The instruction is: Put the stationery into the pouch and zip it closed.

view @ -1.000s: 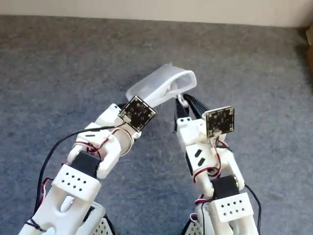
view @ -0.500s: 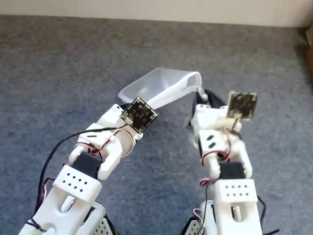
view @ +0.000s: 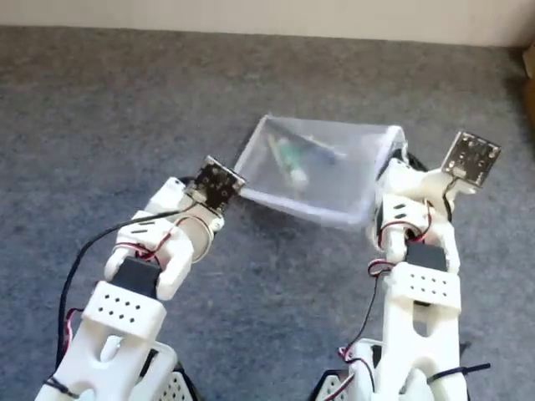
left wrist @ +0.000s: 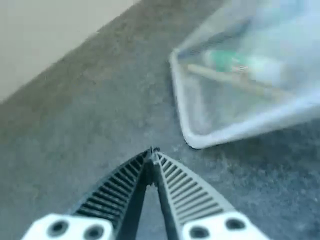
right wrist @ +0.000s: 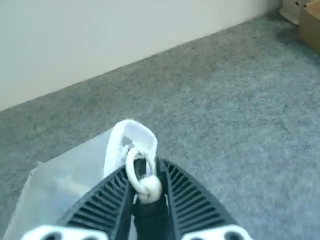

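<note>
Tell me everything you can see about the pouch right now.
The pouch is a frosted, see-through soft plastic case, roughly rectangular, held up at one end over the grey carpet between the two arms. Inside show a green-and-white item and a thin pale stick. At one end the right tool is shut on its white pull ring and fabric tab. The left tool is shut, close to the opposite corner but not touching.

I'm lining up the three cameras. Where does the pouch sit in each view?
High view: the pouch is in the middle, between the two arms' ends.
Left wrist view: it lies ahead of the shut left gripper, apart from it.
Right wrist view: it is beside the right gripper, which clamps its pull ring.
Shared landmark: the grey carpet.
</note>
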Robot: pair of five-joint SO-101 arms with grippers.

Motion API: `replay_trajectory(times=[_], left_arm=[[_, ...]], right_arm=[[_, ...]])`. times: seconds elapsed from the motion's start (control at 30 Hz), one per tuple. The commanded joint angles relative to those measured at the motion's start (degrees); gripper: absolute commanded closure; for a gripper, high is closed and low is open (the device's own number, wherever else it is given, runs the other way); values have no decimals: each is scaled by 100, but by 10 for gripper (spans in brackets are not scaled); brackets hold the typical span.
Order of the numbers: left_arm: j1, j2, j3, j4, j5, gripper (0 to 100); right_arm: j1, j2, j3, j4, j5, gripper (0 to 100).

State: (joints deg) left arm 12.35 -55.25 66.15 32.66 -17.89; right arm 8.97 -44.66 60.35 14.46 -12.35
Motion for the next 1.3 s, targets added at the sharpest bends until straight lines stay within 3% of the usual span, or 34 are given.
replay_trajectory(times=[0.0, 0.33, 0.43, 0.63, 0.77, 1.03, 1.17, 1.27], left_arm=[[-13, -110, -84, 9, 79, 995], [-13, -110, -84, 26, 79, 995], [-4, -110, -22, 9, 70, 995], [22, -110, 119, 9, 44, 995], [22, -110, 127, 0, 44, 995], [31, -92, 233, 0, 44, 995], [4, -110, 699, -519, 44, 995], [-22, -110, 963, -800, 44, 995]], right_arm=[[110, -57, -444, -31, -88, 995], [101, -57, -435, -4, -97, 994], [75, -57, -435, 13, -97, 954], [-497, -66, -664, 963, -70, 824], [-866, -57, -875, 1604, -62, 822], [-1288, -57, -857, 1851, -62, 822], [-1719, -66, -936, 2642, -26, 822], [-2185, -66, -989, 3037, 563, 822]])
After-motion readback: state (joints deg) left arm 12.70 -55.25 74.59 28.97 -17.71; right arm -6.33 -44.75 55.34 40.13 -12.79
